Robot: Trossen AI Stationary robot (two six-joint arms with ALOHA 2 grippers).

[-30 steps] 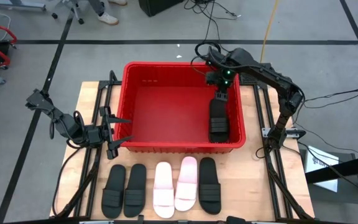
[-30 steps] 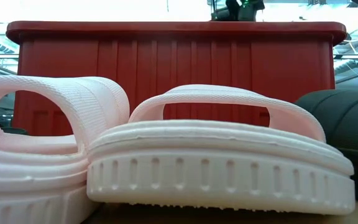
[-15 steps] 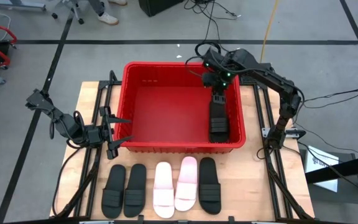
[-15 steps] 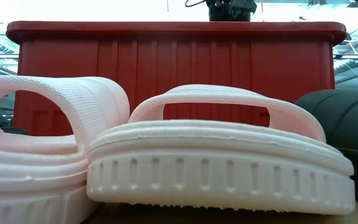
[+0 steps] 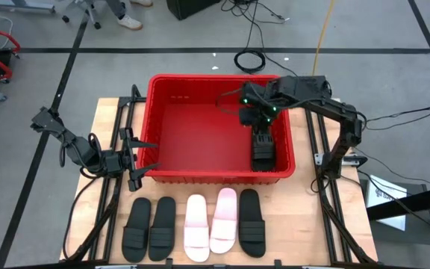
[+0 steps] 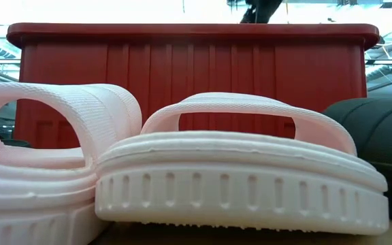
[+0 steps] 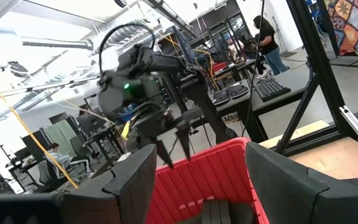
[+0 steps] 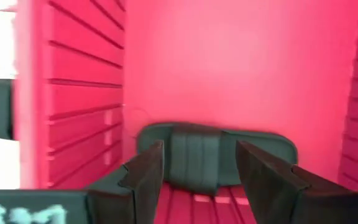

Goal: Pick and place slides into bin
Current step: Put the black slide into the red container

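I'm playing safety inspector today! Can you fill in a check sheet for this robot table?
Surface: wooden table, bare wood around the things.
Job's things: one black sandal lies in the red bin, by its right wall; five sandals in a row in front of it, three black, two pale pink.
Clutter: nothing seen.
Pincers: right pincer open above the binned sandal; left pincer open, outside the bin's left front corner.
Cables: coiled cable on the floor behind.
Surroundings: workshop; person at a far desk.
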